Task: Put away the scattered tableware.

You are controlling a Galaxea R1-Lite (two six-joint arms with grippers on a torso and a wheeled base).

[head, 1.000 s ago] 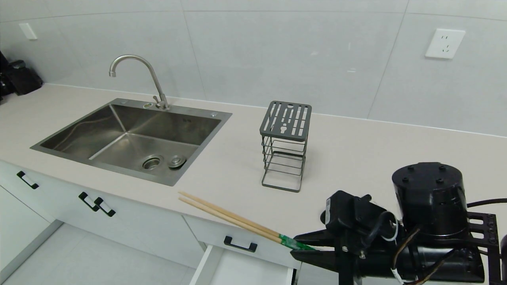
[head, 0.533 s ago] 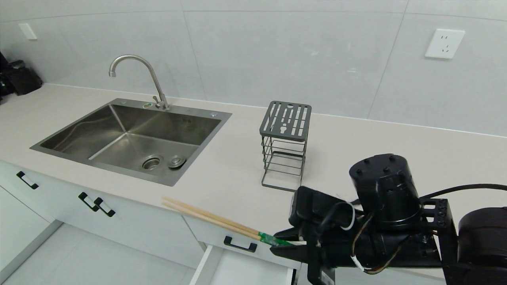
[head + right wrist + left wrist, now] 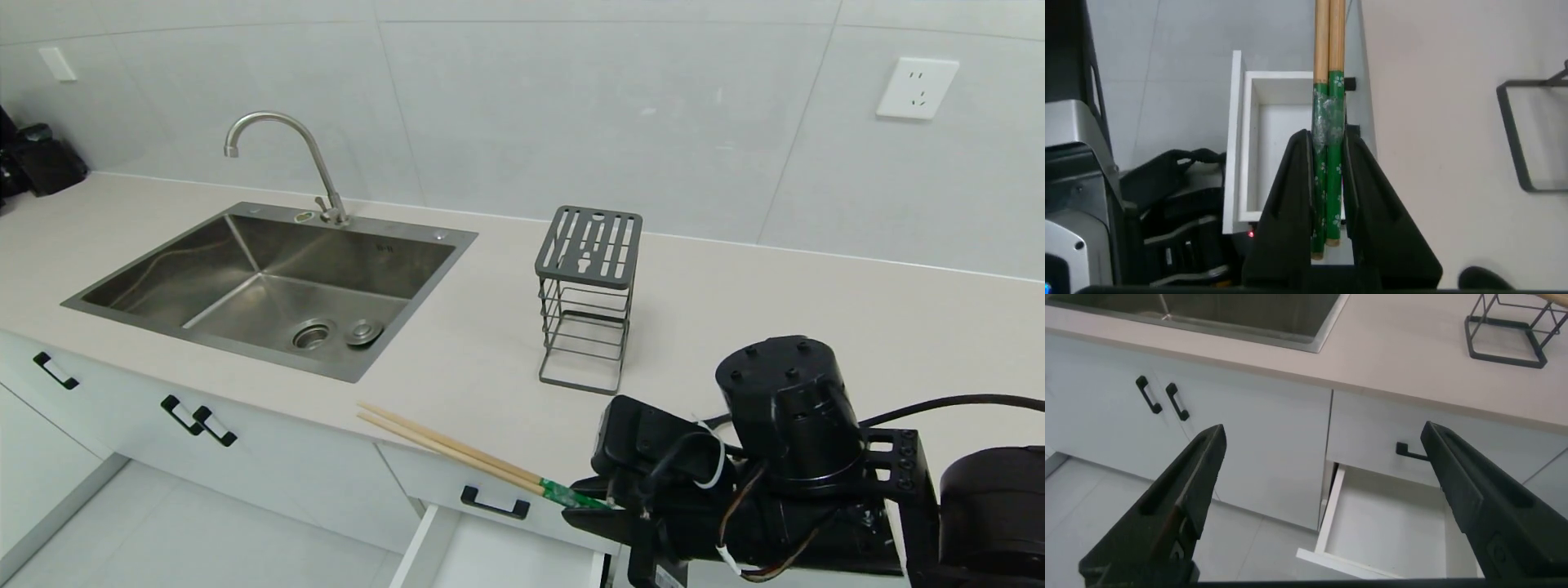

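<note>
Your left gripper [image 3: 1323, 433] hangs with its fingers spread wide, facing the white cabinet front below the sink [image 3: 204, 343]. To the sink's right, the pair of wooden chopsticks [image 3: 457, 449] pokes out over the counter edge, above the open drawer [image 3: 498, 563]. The wire rack [image 3: 588, 302] stands on the counter behind, and your right gripper [image 3: 588, 510] is clamped on the chopsticks' green ends.

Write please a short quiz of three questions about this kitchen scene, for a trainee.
1. True or false: the jaws of the right gripper are shut on the chopsticks.
2. The drawer under the counter is: A) pulled open, B) fully closed, C) lying on the counter.
3. Fill in: the jaws of the left gripper stand ____.
Key: 1 true; 2 A; 3 open.
</note>
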